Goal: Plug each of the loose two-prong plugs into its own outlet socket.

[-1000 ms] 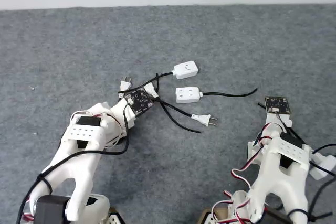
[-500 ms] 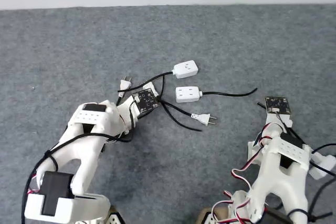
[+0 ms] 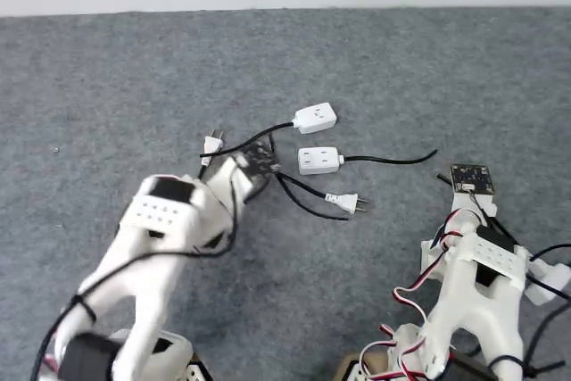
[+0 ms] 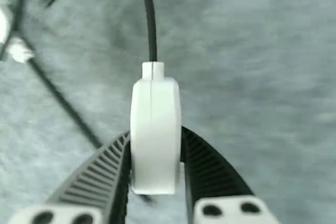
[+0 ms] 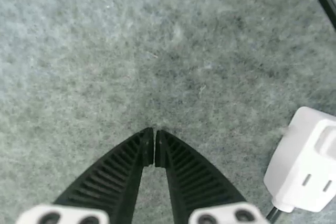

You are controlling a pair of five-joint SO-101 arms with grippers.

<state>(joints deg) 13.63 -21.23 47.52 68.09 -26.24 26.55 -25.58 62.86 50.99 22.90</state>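
The left arm stretches from the near-left corner of the desk (image 3: pixel 401 69) toward its middle, left claw (image 4: pixel 155 141) clamped on a white cord-end block (image 4: pixel 155 114). The right arm is folded at the near-right edge, right claw (image 5: pixel 154 148) pressed shut, a white socket (image 5: pixel 307 163) near it

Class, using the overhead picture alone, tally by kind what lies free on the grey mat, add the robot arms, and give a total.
Two-prong plugs: 2
White outlet sockets: 3
Robot arms: 2
Total: 7
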